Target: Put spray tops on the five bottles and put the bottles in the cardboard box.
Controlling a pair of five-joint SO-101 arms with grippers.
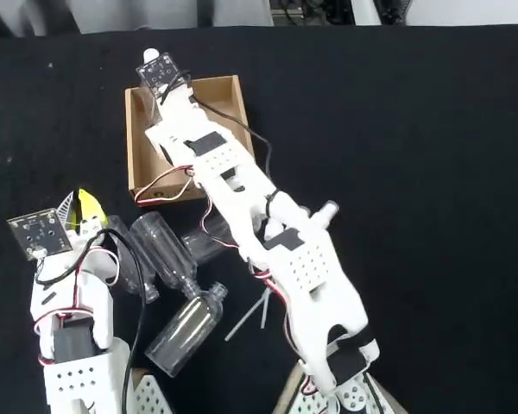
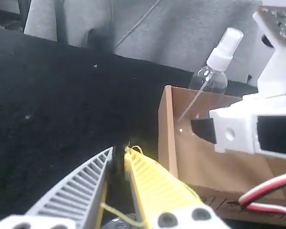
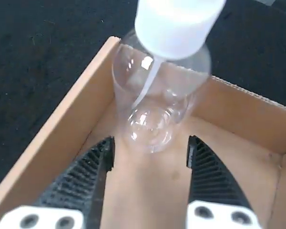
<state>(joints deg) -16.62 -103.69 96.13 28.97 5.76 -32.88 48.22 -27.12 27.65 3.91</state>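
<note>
A: One bottle [image 3: 157, 95] with a white spray top [image 3: 174, 24] stands upright in the cardboard box [image 3: 52, 133]. Seen from the high view, it is in the box's corner at about 11 o'clock.

B: And the right claw [image 3: 148, 142]?

A: Its fingers are apart, one on each side of the bottle's base, above the box floor. I cannot tell if they touch the bottle.

B: Where is the box itself?

A: It is on the black tabletop [image 1: 414, 172], toward 11 o'clock. The right arm [image 1: 302, 267] stretches from 6 o'clock up to it.

B: What about the left claw [image 2: 119, 153]?

A: It is at about 8 o'clock, near the box's 7 o'clock corner, outside the box. Its grey and yellow fingertips are together.

B: Do you see other bottles?

A: Yes, clear bottles lie on their sides around 7 o'clock, between the two arms. The upper lying bottle [image 1: 161, 248] is close to the box. The lower lying bottle [image 1: 183, 326] is nearer 6 o'clock, and its neck is open. Thin white tubes [image 1: 249, 315] lie just beside it, at its 3 o'clock.
</note>
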